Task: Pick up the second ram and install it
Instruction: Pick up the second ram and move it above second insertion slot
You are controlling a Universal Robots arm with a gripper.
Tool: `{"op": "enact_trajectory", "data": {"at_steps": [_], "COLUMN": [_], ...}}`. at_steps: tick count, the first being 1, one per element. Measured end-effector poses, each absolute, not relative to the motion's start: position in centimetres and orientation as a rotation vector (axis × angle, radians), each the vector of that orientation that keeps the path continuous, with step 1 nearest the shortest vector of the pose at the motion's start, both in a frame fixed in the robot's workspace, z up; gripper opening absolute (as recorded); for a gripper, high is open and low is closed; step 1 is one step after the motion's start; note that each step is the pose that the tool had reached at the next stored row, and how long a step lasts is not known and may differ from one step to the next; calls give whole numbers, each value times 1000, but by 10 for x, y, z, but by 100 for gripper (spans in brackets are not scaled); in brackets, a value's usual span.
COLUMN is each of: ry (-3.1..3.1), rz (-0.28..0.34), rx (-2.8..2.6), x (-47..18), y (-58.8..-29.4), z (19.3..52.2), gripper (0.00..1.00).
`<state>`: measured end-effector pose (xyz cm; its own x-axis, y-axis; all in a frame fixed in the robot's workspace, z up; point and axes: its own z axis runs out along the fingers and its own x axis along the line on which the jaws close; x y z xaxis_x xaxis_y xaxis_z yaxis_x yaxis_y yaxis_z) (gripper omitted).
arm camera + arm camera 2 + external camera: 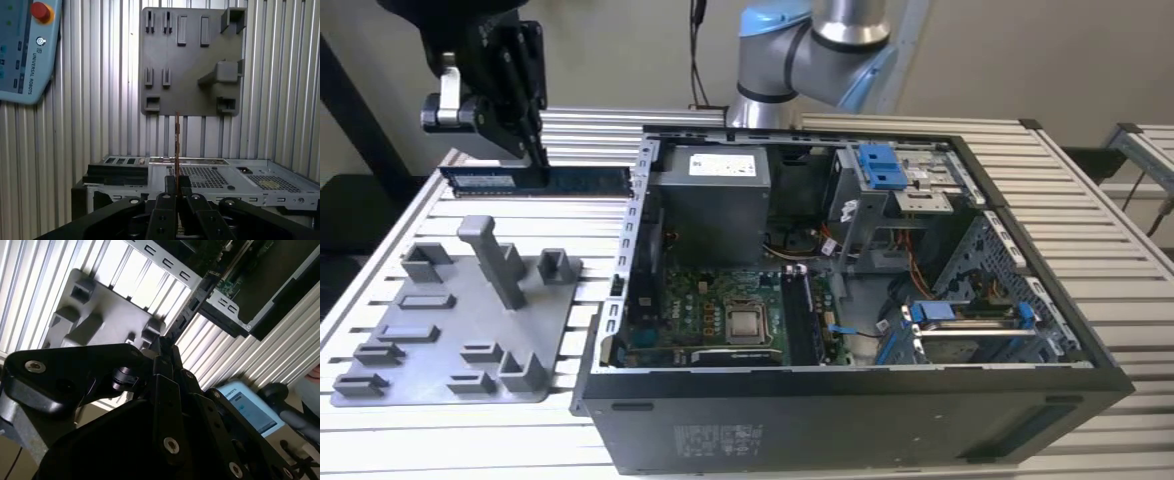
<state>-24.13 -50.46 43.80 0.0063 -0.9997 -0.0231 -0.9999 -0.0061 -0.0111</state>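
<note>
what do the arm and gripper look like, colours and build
The arm is a round silver-grey tube with light blue joint caps. The gripper is matte black, built of flat linkage bars pinned with silver screws, and narrows to two slim fingers. In the exterior view a shiny metal knob sits on its side.

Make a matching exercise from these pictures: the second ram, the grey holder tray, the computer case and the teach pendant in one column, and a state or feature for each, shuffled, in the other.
1. second ram
2. grey holder tray
3. computer case
4. teach pendant

A. side open, circuit board exposed
B. carries a red button
C. held by the gripper
D. lies flat on the slatted table, with upright posts on it

Pairs: 1-C, 2-D, 3-A, 4-B
</note>
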Motion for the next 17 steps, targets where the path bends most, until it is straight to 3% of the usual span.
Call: {"op": "enact_trajectory", "data": {"at_steps": [17], "ry": [2198], "rz": [14], "rx": [-2211], "x": [-189], "y": [-505], "z": [438], "gripper": [14]}}
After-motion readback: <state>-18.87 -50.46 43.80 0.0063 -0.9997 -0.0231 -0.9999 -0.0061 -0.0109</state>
